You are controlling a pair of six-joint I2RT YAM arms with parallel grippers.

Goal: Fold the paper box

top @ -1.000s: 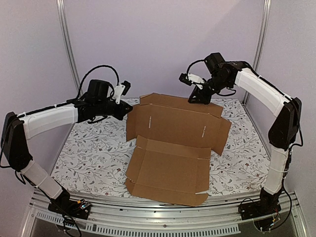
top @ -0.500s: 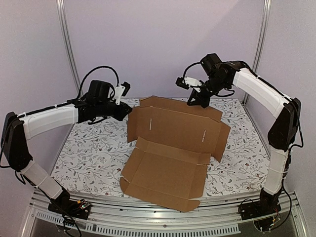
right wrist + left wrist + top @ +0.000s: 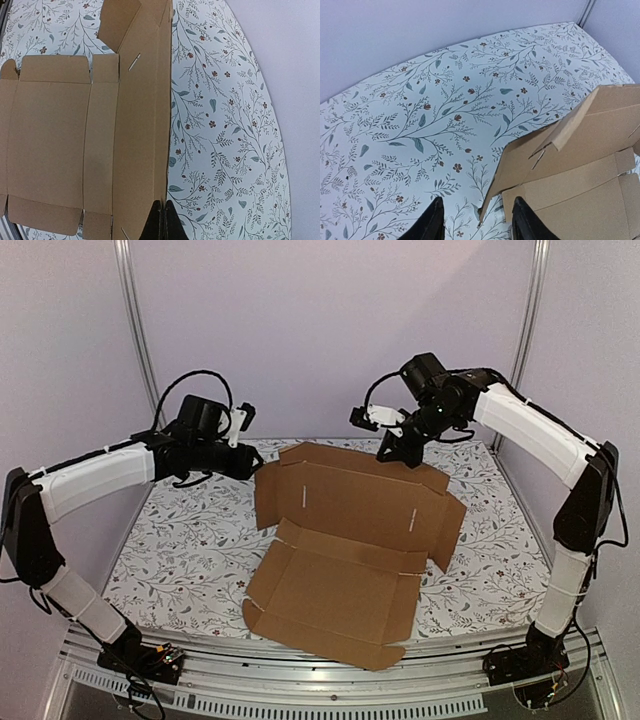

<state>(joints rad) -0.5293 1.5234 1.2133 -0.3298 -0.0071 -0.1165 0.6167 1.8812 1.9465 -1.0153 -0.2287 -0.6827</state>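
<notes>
Lying on the desk, the paper box, likely light, stiff and best gripped by edges, has its raised far edge pinched by the right claw; left claw apart.

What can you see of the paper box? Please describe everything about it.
The paper box is a plain brown corrugated cardboard sheet, die-cut with flaps, creases and small slots, mostly unfolded. Its near half lies on the flowered tablecloth; its far half is raised. The right claw pinches the far edge. The open left claw is at its left flap, apparently without touching.
</notes>
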